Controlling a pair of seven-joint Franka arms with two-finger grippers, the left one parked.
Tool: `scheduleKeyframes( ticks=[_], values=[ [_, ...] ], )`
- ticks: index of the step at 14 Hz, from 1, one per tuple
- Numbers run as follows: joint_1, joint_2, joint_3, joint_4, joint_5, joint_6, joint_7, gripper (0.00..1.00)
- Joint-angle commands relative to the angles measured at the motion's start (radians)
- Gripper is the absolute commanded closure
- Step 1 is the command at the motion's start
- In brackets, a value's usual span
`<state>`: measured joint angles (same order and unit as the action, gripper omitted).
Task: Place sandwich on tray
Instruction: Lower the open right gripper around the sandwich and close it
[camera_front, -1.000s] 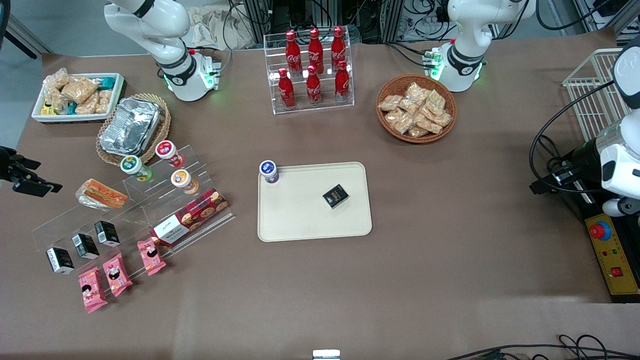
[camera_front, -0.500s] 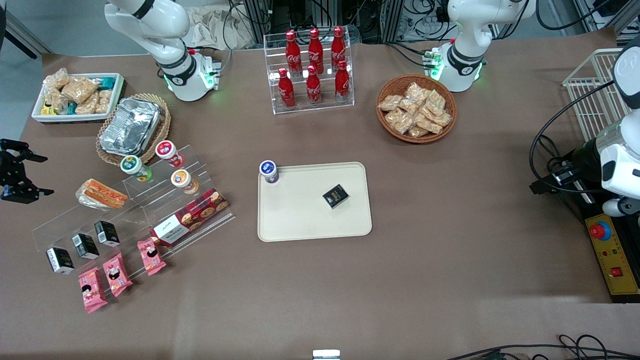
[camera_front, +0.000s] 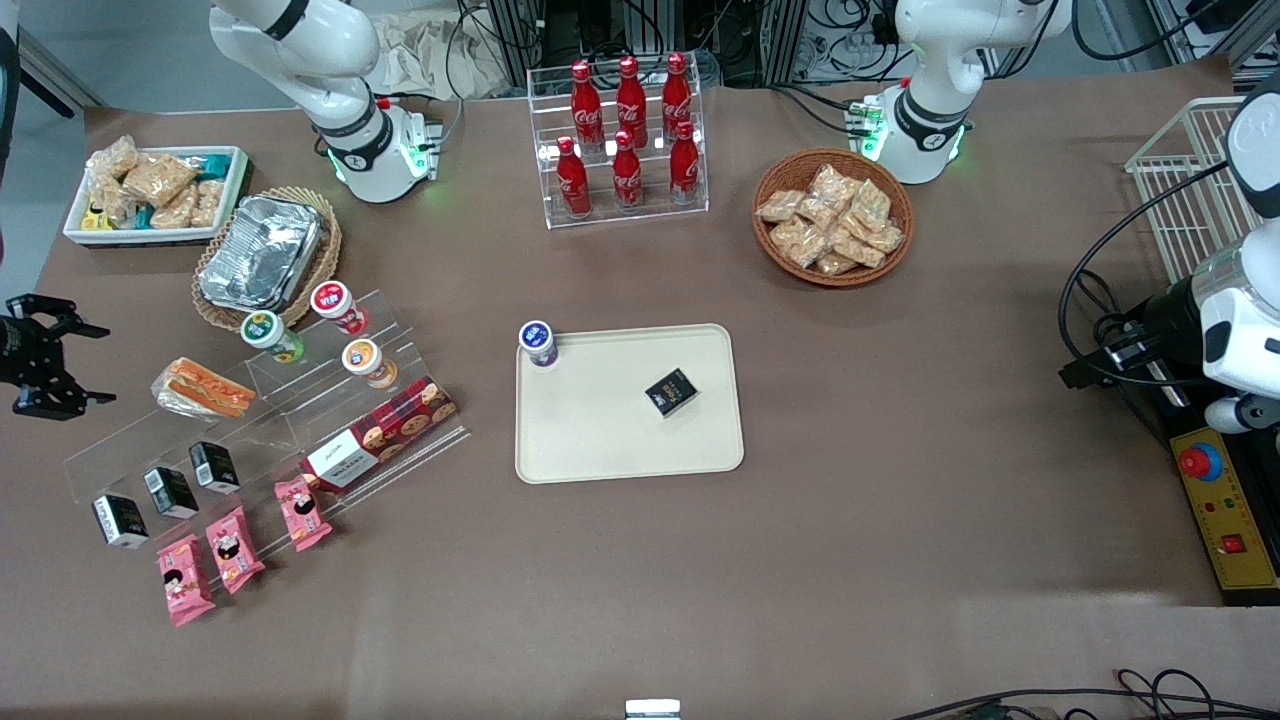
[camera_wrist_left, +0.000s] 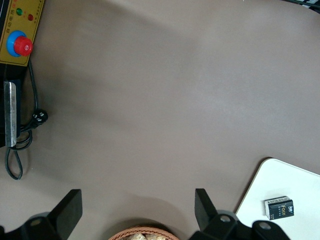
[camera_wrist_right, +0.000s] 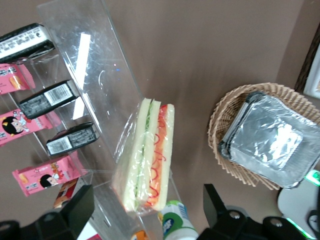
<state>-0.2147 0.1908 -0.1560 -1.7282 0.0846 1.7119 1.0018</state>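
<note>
Now | hand (camera_front: 72, 365) fingers apart, empty, beside sandwich (camera_front: 203, 388) | sandwich on clear stepped shelf (camera_front: 300, 405) | tray (camera_front: 610, 440) well apart

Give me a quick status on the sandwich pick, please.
End effector open, beside the sandwich, apart from it. Sandwich on the clear stand, ungrasped. Tray holds a cup and black box; room left.

A small black box (camera_wrist_left: 279, 208) lies on the cream tray (camera_wrist_left: 260, 187).
</note>
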Motion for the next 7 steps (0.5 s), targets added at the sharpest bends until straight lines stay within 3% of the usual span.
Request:
scheduleKeyframes(
  ticks=[1,7],
  values=[
    [0.008,-0.057,0.001,-0.121,0.026,0.092,0.049,0.03],
    [0.044,-0.054,0.001,-0.18,0.06,0.192,0.132,0.03]
  ],
)
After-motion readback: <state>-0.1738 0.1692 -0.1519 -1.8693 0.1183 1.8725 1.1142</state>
